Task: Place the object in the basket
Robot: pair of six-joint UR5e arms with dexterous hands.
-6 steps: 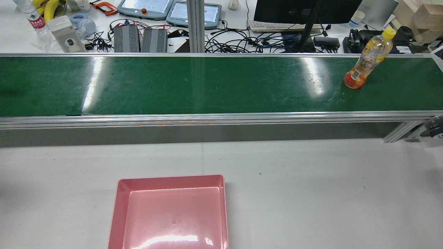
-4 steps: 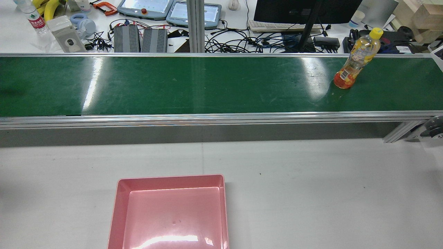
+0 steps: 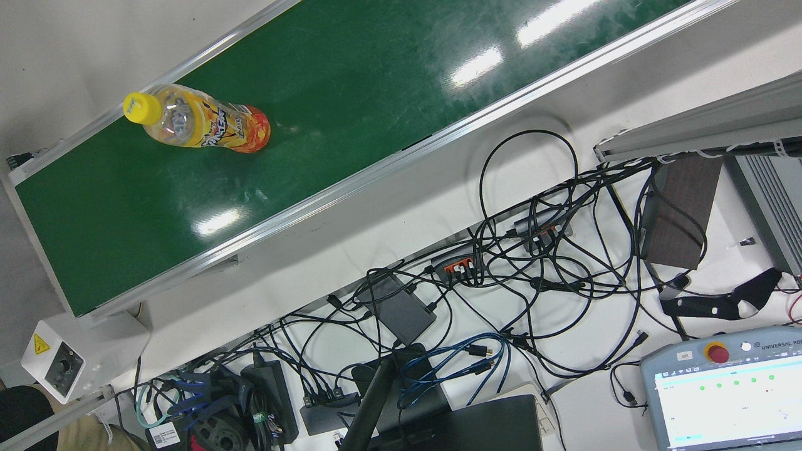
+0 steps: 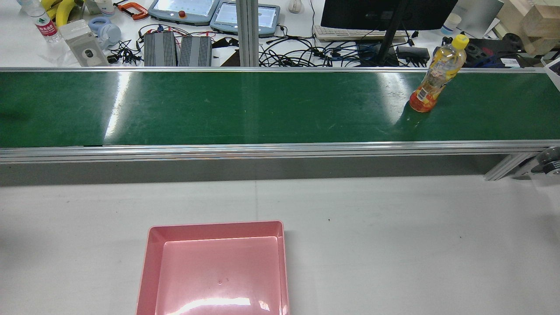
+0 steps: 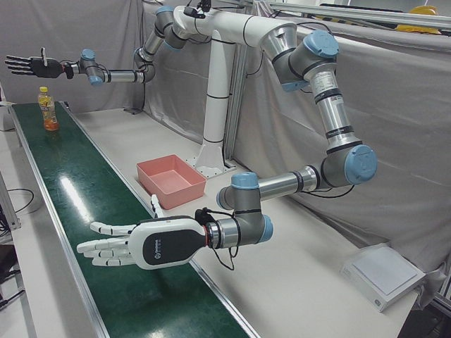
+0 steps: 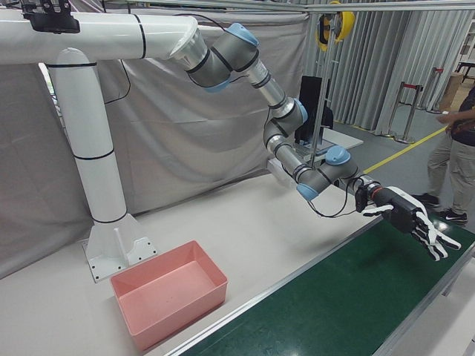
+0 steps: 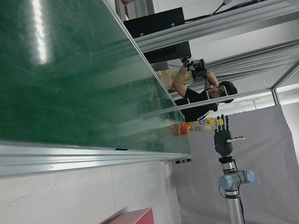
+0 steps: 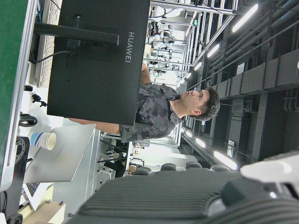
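Note:
An orange-drink bottle [image 4: 432, 83] with a yellow cap stands upright on the green conveyor belt [image 4: 245, 109], at its right end in the rear view. It also shows in the front view [image 3: 200, 123], the left-front view [image 5: 48, 109] and, far off, the left hand view [image 7: 198, 126]. The empty pink basket [image 4: 214, 225] sits on the white table. My right hand [image 5: 32, 65] is open, raised above and just beyond the bottle. My left hand [image 5: 130, 244] is open and empty, low over the belt's other end.
The belt has aluminium side rails [image 4: 262, 151]. Behind it a desk holds cables, a monitor [image 4: 385, 13] and teach pendants. The white pedestal [image 5: 215, 105] stands behind the basket. A person [image 6: 464, 148] stands beyond the belt's end.
The bottle has moved left along the belt in the rear view, still upright. The basket has not moved.

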